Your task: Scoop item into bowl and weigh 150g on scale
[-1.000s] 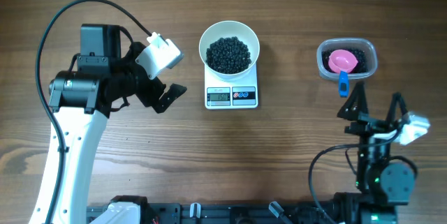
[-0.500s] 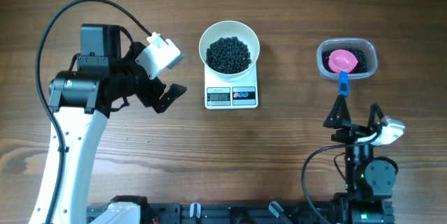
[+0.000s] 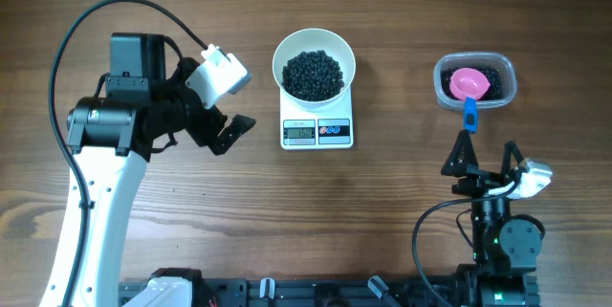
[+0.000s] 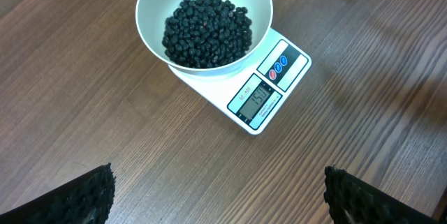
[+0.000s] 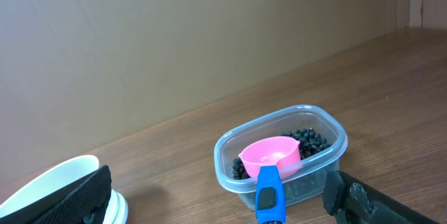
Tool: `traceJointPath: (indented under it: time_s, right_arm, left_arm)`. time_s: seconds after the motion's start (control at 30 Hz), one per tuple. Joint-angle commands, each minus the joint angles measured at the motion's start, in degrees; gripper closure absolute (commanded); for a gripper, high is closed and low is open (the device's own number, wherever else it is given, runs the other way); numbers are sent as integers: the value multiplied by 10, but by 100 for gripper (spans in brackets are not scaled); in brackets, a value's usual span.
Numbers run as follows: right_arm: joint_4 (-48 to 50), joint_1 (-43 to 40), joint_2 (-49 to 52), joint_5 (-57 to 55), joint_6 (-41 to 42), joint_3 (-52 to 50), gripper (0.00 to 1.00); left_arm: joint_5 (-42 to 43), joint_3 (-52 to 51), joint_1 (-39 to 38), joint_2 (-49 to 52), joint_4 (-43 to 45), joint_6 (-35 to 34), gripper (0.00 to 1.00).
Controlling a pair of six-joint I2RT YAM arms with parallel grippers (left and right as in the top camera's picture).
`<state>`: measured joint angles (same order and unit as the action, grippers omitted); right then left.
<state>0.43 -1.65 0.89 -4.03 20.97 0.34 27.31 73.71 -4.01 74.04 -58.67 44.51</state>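
Note:
A white bowl [image 3: 314, 49] [image 4: 149, 4] holding a heap of black beans [image 3: 314, 75] [image 4: 207, 31] stands on the small white scale [image 3: 317, 131] [image 4: 269, 91], whose display is lit. More black beans [image 3: 497, 89] [image 5: 311, 139] lie in a clear tub [image 3: 475, 81] [image 5: 279, 151] at the right, with a pink scoop [image 3: 469, 84] [image 5: 271, 157] resting in it, its blue handle [image 3: 469, 114] [image 5: 269, 196] over the near rim. My left gripper [image 3: 232, 130] [image 4: 218, 192] hangs open left of the scale, empty. Open and empty too, my right gripper [image 3: 488, 154] [image 5: 216, 196] sits just in front of the scoop handle.
The wooden table [image 3: 382, 192] carries nothing else near the scale or tub. The left arm [image 3: 105, 125] and its black cable [image 3: 67, 39] occupy the left side. The right arm's base [image 3: 507, 240] stands at the front edge.
My right gripper has drawn back toward the front edge and shifted slightly left, away from the tub. The left arm, bowl, scale and scoop have stayed put.

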Motion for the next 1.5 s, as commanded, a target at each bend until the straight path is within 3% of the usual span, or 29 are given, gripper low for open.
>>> traceJointPath:
  time_s: [0.0,0.53,0.6,0.63,0.73,0.8,0.97,1.17,1.47]
  right_arm:
    - [3,2,-7,11,7,0,0]
    - [3,2,-7,11,7,0,0]
    - [3,2,-7,11,7,0,0]
    - [3,2,-7,11,6,0,0]
    - [3,2,-7,11,7,0,0]
    - [3,2,-7,11,7,0,0]
    - [3,2,-7,11,6,0,0]
    - [3,2,-7,11,7,0,0]
    - [3,2,-7,11,6,0,0]
  left_arm:
    - [3,-3,0,2,1,-3,0]
    - [-7,-3,10,0,-40,-8,0]
    - [-28,-8,14,-8,-12,-51,0]
    - [-59,-17,14,-18,20,-113,0]
    - [-164,-80,14,-79,123,-328,0]
    - [-196,-149,14,-147,186,-404,0]
    - [-197,-342,14,-330,327,-456,0]
    - [-200,-537,29,-505,475,-456,0]
    - [-218,-625,40,-637,474,-454,0]
